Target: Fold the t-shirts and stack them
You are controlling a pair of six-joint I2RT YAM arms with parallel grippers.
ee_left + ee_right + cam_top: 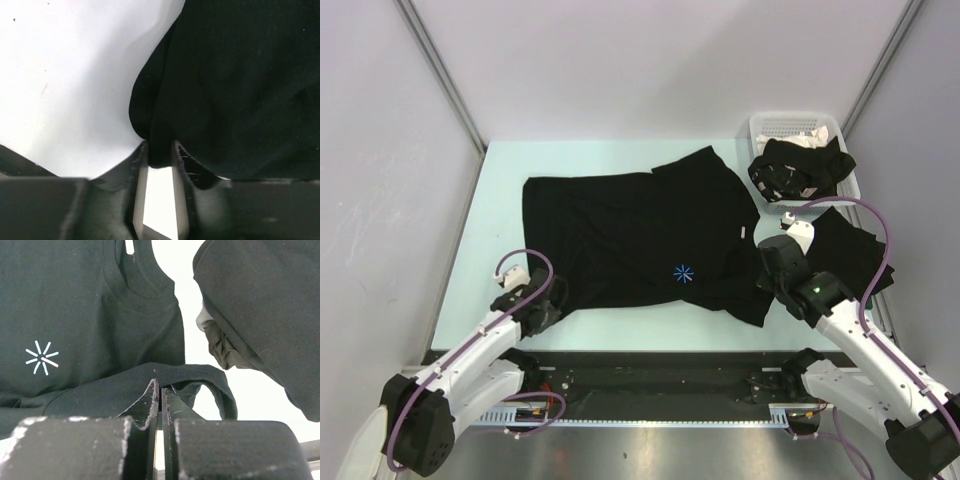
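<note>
Hard to see: from above, both pincer tips hide under their own wrists.
Left pincer (160, 156): its wrist camera shows it pinching the spread t-shirt (620, 235) by the near edge.
Right pincer (160, 390): pressed together on a sleeve fold.
T-shirt: flat on the tabletop (500, 180), star mark (684, 273) up.
Around: a white basket (790, 122) holds a dark cloth heap (820, 160). Another black shirt (845, 250) lies beside the right arm.
</note>
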